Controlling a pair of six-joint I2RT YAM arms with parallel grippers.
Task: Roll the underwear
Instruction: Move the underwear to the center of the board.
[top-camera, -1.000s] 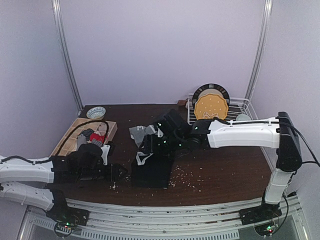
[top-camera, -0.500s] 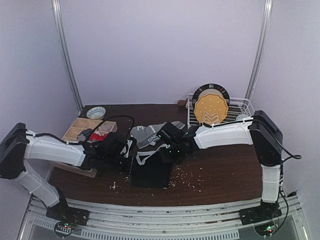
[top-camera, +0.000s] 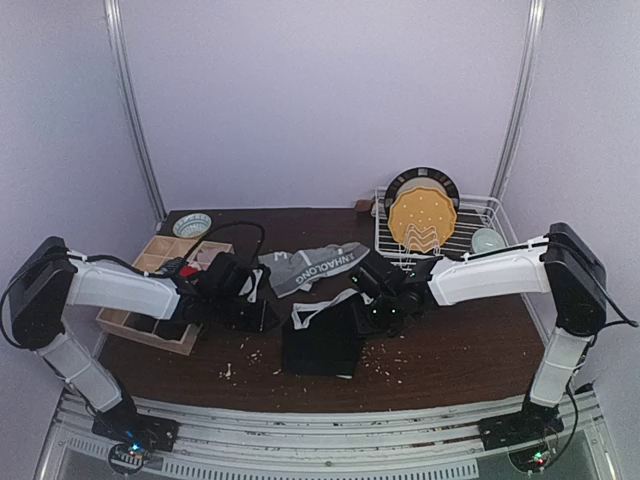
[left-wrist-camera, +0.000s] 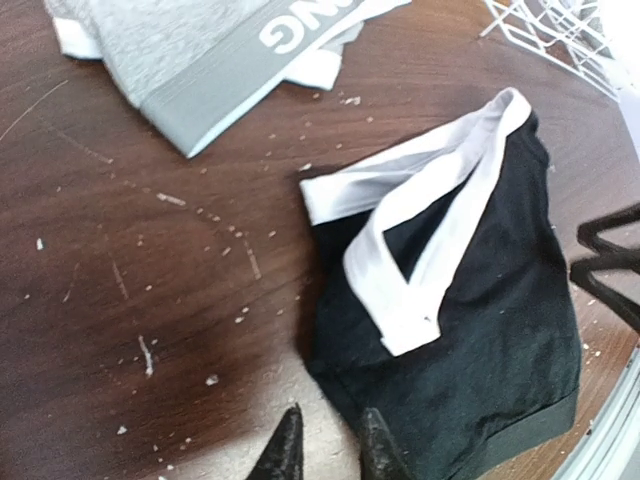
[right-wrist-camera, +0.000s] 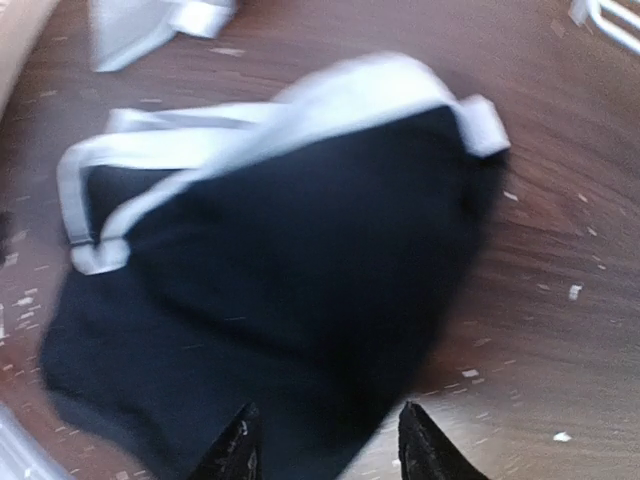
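Observation:
Black underwear (top-camera: 322, 345) with a white waistband lies crumpled on the dark table, also seen in the left wrist view (left-wrist-camera: 500, 300) and the right wrist view (right-wrist-camera: 300, 250). Grey underwear (top-camera: 315, 268) with a white-lettered waistband lies behind it (left-wrist-camera: 180, 50). My left gripper (top-camera: 268, 315) is low at the black underwear's left edge. Its fingers (left-wrist-camera: 332, 445) stand only slightly apart, with bare table between them. My right gripper (top-camera: 375, 315) is at the underwear's right side. Its fingers (right-wrist-camera: 330, 450) are wide open over the cloth's near edge.
A wooden compartment box (top-camera: 150, 290) holding a red item sits at the left, with a small bowl (top-camera: 192, 225) behind it. A white wire dish rack (top-camera: 470, 225) with a yellow plate (top-camera: 422, 215) stands at the back right. Crumbs are scattered over the table.
The black underwear has shifted to the right. The right gripper drew back rightward; the left gripper followed toward the cloth and narrowed. The grey underwear now lies spread with its lettering showing.

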